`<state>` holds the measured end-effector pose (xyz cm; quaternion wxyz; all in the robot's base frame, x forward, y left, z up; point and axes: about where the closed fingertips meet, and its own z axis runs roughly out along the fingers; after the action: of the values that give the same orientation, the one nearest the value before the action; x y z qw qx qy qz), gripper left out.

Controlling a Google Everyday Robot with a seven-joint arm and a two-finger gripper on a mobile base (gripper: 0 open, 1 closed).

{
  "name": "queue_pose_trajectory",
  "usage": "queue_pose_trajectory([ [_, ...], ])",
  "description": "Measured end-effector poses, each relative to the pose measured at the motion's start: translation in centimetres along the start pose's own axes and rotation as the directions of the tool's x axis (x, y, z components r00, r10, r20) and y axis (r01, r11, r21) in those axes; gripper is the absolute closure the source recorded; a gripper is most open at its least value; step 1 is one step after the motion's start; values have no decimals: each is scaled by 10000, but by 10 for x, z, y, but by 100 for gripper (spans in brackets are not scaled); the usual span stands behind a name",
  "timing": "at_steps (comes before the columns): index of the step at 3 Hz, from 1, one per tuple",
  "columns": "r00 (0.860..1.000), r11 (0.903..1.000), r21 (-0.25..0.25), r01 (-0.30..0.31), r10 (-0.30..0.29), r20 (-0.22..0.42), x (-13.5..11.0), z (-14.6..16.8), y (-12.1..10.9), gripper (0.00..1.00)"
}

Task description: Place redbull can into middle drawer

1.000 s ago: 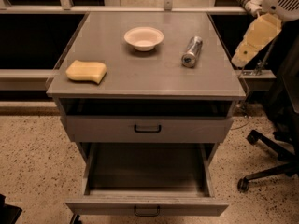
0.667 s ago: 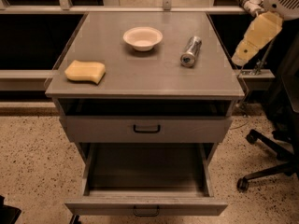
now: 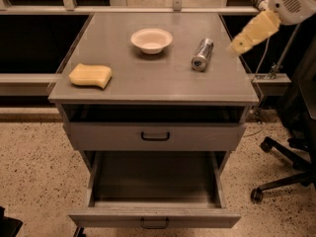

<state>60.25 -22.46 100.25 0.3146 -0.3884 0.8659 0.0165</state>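
Redbull can [image 3: 202, 54] lies on its side on the cabinet top [image 3: 148, 78]; my gripper [image 3: 238, 43] hovers near, apart.
Likely light, stiff, slick, rolls easily, so I'd grip across its middle. Gripper's state: cannot tell. Middle drawer [image 3: 123, 217] open below.

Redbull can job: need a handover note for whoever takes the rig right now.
The gripper is in the air by the right edge of the grey cabinet top, to the right of the can and not touching it.
The slim silver redbull can lies on its side on the top, right of the round white bowl. The yellow sponge is at the left.
The wide grey metal middle drawer is pulled open, with nothing seen inside.
Done: drawer open.
Left: grasp the can and lower it into the drawer.
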Motion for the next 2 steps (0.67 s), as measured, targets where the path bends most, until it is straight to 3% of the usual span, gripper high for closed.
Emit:
queue_pose_trajectory([
  [1, 9738, 9796, -708, -1881, 1953, 1162, -35, 47, -17, 0],
  [2, 9668, 9722, -810, -2195, 2279, 1159, -36, 53, -18, 0],
])
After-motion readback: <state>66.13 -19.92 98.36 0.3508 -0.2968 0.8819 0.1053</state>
